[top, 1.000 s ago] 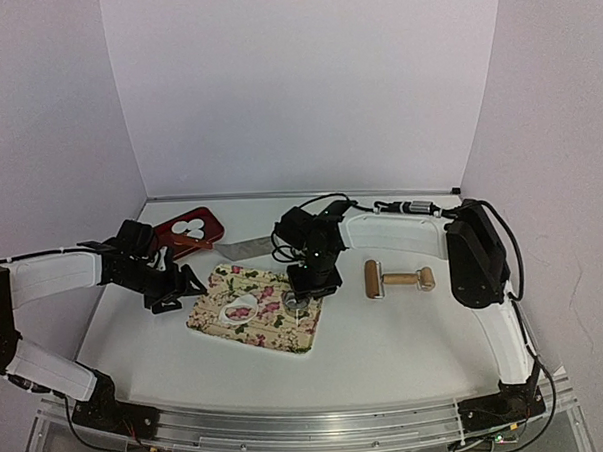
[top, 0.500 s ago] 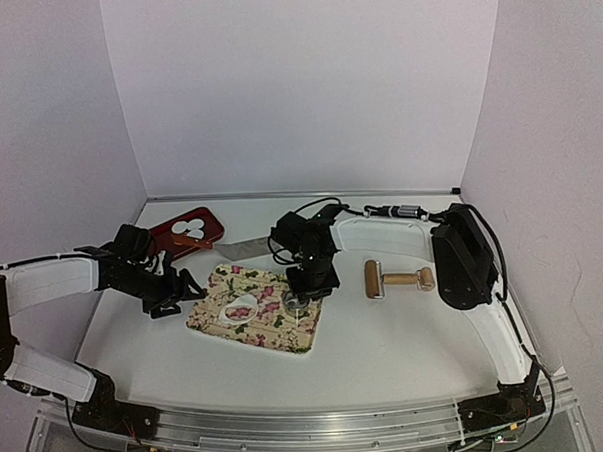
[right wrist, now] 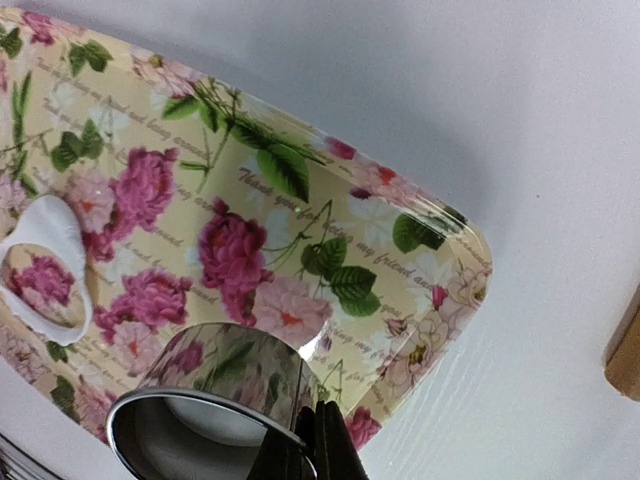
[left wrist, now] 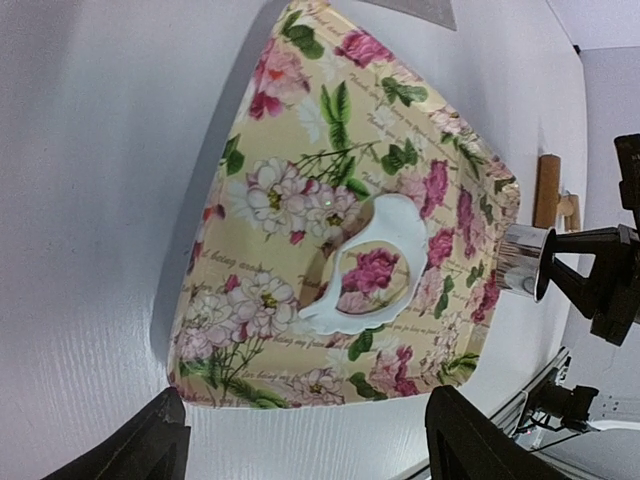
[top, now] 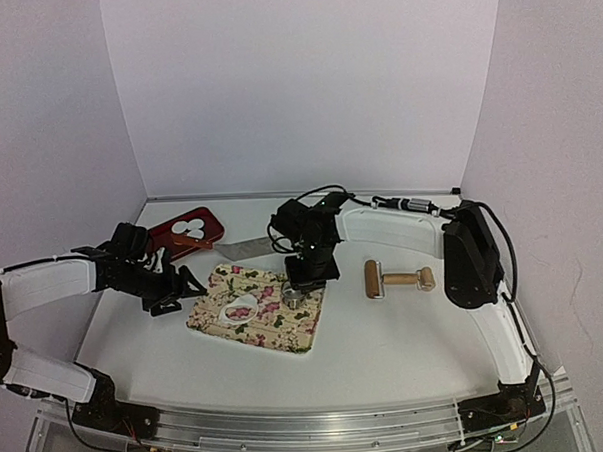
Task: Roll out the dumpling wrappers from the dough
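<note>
The dough is a thin white irregular sheet with a round hole, lying on the floral tray. It also shows in the top view and the right wrist view. My right gripper is shut on the wall of the metal ring, over the tray's right end. A white disc sits inside the ring. Other dumpling wrappers lie on a red tray at the back left. My left gripper stands open off the floral tray's left edge, with nothing between its fingers.
A wooden rolling pin lies on the table to the right of the floral tray. A metal blade lies behind that tray. White walls close in the table at the back and on both sides.
My right gripper has closed on the ring's wall and moved slightly back with it. The left arm has hardly moved.
</note>
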{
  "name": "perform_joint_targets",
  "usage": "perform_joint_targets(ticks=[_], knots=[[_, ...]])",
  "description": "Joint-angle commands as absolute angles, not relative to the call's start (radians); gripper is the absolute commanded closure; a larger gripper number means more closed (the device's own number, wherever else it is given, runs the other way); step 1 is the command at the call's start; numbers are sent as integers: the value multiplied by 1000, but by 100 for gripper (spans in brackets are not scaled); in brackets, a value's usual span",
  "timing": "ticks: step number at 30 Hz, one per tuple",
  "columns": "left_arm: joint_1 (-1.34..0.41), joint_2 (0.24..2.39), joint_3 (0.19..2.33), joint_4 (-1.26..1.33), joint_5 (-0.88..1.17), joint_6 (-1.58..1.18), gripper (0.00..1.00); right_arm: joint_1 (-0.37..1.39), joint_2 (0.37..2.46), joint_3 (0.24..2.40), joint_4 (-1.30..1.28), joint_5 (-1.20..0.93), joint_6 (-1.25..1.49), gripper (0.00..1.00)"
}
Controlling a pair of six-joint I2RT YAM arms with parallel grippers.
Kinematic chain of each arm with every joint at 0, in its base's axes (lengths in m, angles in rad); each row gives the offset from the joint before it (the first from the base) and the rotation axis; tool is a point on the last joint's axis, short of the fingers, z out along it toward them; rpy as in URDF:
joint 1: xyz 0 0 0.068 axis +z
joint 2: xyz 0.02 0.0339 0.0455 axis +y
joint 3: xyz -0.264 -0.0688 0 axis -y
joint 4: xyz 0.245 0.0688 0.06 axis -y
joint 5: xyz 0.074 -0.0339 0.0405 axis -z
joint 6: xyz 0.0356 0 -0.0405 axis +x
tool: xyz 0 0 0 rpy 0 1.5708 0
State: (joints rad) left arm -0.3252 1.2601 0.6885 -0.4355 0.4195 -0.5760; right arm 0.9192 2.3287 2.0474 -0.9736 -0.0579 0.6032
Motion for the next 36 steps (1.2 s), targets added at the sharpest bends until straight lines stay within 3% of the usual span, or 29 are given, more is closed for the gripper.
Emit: perform_joint_targets(ticks=[1,6,10,26,36], knots=[[-320,1174,704,-336,480,-568,19,920,2212,2022,-989,-60,628,100],[-352,1145,744,-273,479,-652,23,935,2237,2034,-989,-69,633,100],[-474,1162,776,-231,381,-753,22,961,2249,2056,-990,-42,669,100],[-801,1484,932,-91,288,-887,24,1020,2284,2089,-1014,0,713,100],[-869,1587,1022,-238,158,-867,38,1039,2275,2094,-1030,42,708,100]])
